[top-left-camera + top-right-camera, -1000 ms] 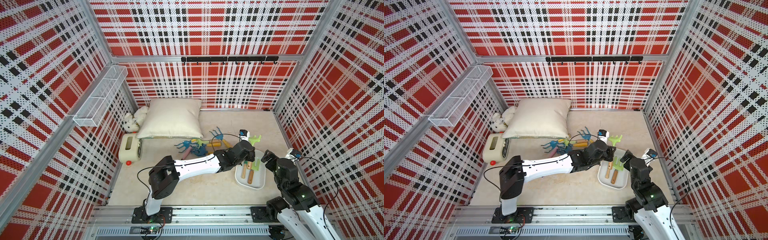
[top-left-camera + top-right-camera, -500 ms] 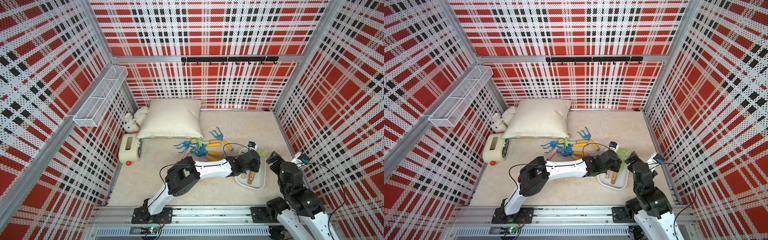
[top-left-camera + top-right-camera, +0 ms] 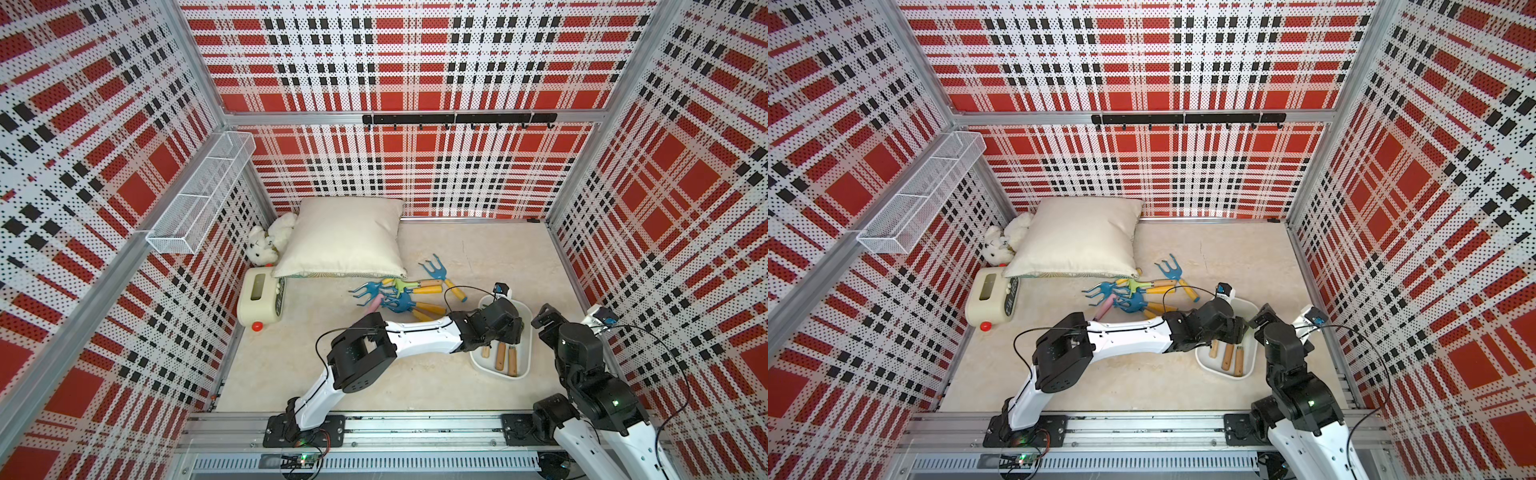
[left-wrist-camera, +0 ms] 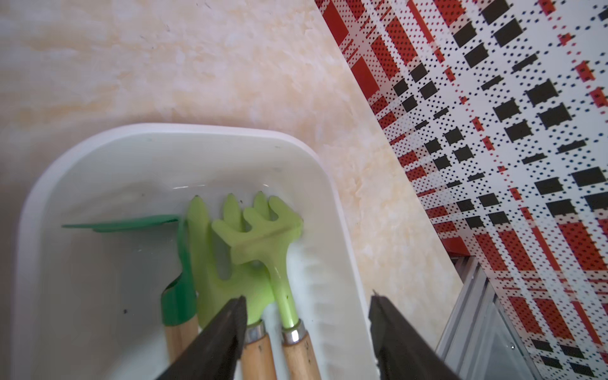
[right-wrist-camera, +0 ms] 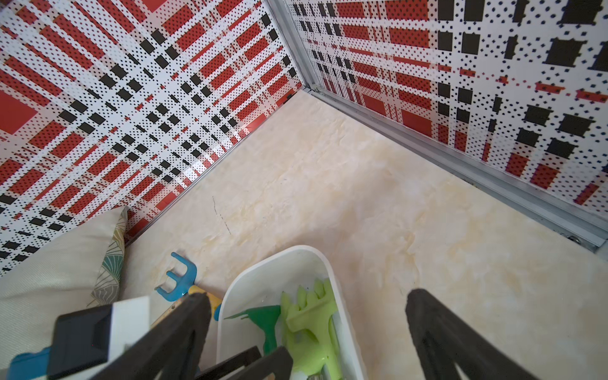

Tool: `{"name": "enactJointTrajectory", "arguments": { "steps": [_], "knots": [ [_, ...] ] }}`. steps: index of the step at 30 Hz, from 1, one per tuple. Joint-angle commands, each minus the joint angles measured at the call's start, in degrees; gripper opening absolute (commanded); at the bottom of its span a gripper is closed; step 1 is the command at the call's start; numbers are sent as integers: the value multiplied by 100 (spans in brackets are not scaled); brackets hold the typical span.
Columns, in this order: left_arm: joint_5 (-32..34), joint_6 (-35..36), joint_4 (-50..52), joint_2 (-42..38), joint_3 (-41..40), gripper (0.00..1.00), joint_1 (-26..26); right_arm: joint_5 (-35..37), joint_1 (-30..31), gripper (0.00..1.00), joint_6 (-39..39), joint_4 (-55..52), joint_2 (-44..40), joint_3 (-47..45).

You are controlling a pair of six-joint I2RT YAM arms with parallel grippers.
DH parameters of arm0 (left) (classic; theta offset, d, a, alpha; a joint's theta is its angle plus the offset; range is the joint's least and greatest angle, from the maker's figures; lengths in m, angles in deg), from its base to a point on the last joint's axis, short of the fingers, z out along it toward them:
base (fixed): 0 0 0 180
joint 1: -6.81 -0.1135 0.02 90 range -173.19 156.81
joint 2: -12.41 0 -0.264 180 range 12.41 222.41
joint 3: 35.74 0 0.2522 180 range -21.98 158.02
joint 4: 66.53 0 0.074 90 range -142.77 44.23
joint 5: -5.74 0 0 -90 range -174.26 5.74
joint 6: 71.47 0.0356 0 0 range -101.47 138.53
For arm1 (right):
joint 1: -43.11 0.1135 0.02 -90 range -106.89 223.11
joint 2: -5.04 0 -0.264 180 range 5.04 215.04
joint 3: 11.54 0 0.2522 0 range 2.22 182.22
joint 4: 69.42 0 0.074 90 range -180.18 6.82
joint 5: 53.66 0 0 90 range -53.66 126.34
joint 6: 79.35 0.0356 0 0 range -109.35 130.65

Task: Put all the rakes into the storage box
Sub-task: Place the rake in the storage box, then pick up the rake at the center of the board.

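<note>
Three wooden-handled tools lie in the box (image 4: 197, 130), directly below the left gripper (image 4: 308, 294). The light green rake (image 4: 263, 240) is uppermost, against the wall nearest one finger, its head pointing away from the tips. A second light green tool (image 4: 204, 263) lies beneath it and a dark green tool (image 4: 179, 296) alongside.

Left gripper: jaws parted, nothing clasped, one finger over the handles, the other outside the box wall.

Right gripper (image 5: 307, 293): spread wide, empty, hovering by the box rim.

Beyond the left gripper, on the floor: tool heap (image 3: 399, 299), blue and green heads.

Farther: pillow (image 3: 345, 237), plush toy (image 3: 266, 245), cream box (image 3: 259, 299).

Farthest, on the walls: mesh basket (image 3: 199, 199), hook rail (image 3: 457, 119).
</note>
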Motion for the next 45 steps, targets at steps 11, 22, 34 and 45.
{"name": "enactJointTrajectory", "arguments": {
  "steps": [11, 22, 34, 45],
  "knots": [
    [1186, -65, -496, -2687, -2840, 80, -508, -2925, -26, 100, -1376, 1358, 480, -98],
    [982, -239, -649, -4919, -5514, 81, -2023, -4578, 628, 83, -2059, 2431, 2494, -12],
    [89, 9, -529, -6049, -6654, 81, -3909, -3723, 2146, 67, -2743, 2223, 5715, 1570],
    [-279, 140, -472, -6685, -7080, 81, -4669, -3169, 2681, 60, -3255, 1464, 8280, 3469]
  ]
}}
